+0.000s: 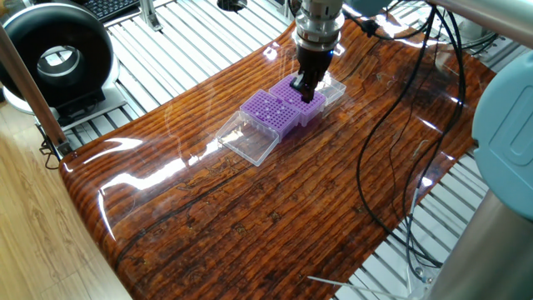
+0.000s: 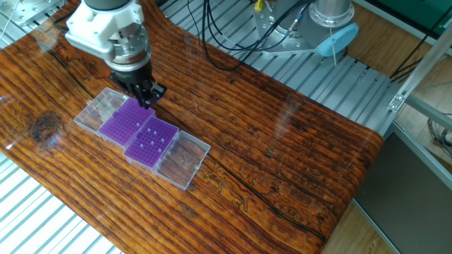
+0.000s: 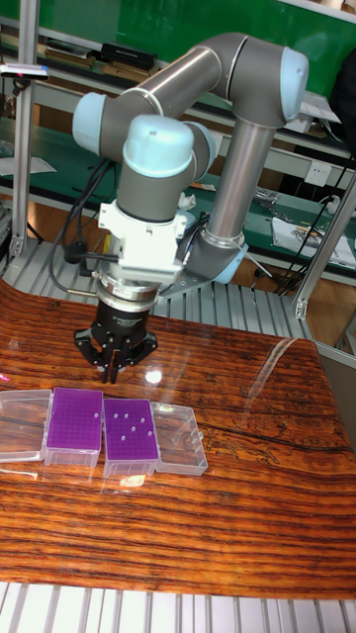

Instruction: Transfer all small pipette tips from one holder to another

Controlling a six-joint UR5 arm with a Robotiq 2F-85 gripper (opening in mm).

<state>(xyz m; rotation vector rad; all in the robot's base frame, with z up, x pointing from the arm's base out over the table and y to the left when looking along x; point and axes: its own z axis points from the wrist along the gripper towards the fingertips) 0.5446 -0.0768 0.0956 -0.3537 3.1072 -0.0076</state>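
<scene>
Adjoining racks (image 2: 140, 132), lids outward

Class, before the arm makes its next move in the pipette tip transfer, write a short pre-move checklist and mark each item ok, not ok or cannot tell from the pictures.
1. Both box lids folded open, racks exposed: ok. The rack with tips and the other rack are uncovered.
2. Racks sit flat, side by side on the table: ok.
3. White tips stand in one rack: ok, several show in the tall fixed view.
4. Gripper hangs above the racks, near the seam between them: ok.
5. Gripper holds a tip: cannot tell, fingertips too small.
6. Other rack free of tips: cannot tell, holes too fine.
</scene>
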